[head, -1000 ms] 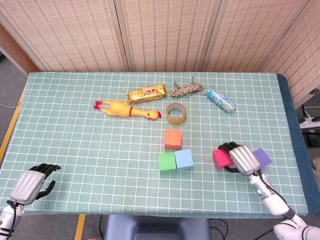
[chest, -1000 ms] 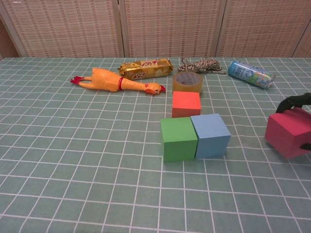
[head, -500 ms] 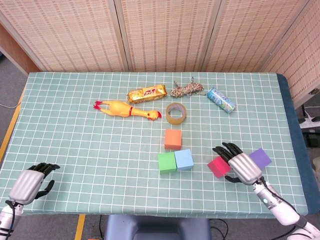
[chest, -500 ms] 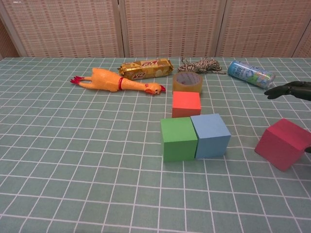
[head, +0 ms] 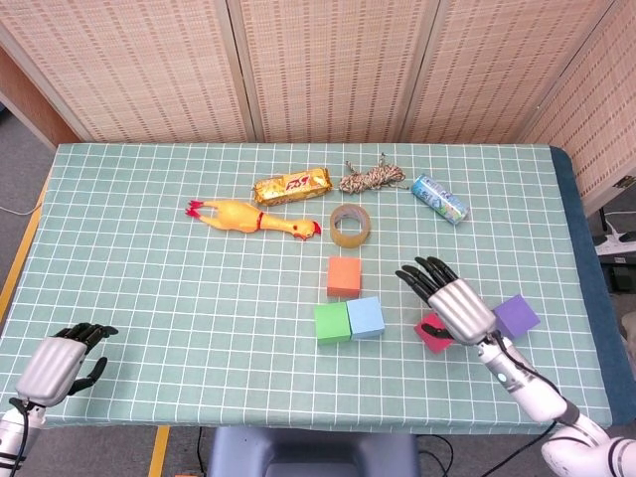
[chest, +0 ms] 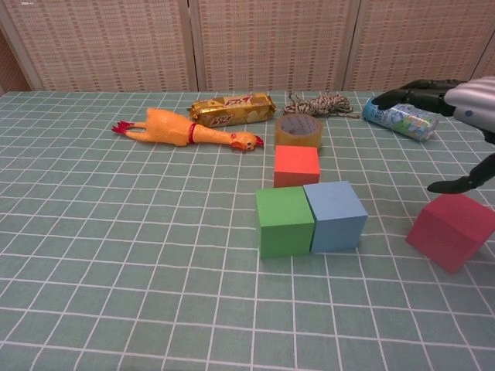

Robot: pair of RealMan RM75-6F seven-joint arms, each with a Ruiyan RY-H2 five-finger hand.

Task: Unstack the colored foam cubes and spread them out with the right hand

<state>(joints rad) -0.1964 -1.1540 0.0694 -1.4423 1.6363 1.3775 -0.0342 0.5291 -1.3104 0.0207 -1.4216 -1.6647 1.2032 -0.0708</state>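
I am seeing the pink cube (chest: 451,240) sitting on the table (head: 149,288) toward the right edge, turned so its corners, not its faces, are pointing at me; as a cube it has no long axis to report. My right hand (head: 452,298) is hovering over it with fingers spread wide and holding nothing. In the head view the hand is covering most of the pink cube; the chest view is showing the cube whole, with the thumb tip right at its top edge. The purple cube (head: 516,316) is lying just beside the hand on the right-edge side, and only the head view is showing it.

Toward the table's middle, the green cube (head: 332,323) and blue cube (head: 366,317) are sitting side by side, faces touching, square to the grid. The orange cube (head: 344,276) is standing just behind them, apart.

Further back I am seeing the tape roll (head: 350,225), rubber chicken (head: 251,217), snack bar (head: 291,185), rope bundle (head: 372,178) and can (head: 439,198) along the far edge.

Open cloth is lying between the blue and pink cubes, and across the near part of the left half. My left hand (head: 58,363) is hovering over the near left corner, fingers half open, holding nothing; only the head view shows it.
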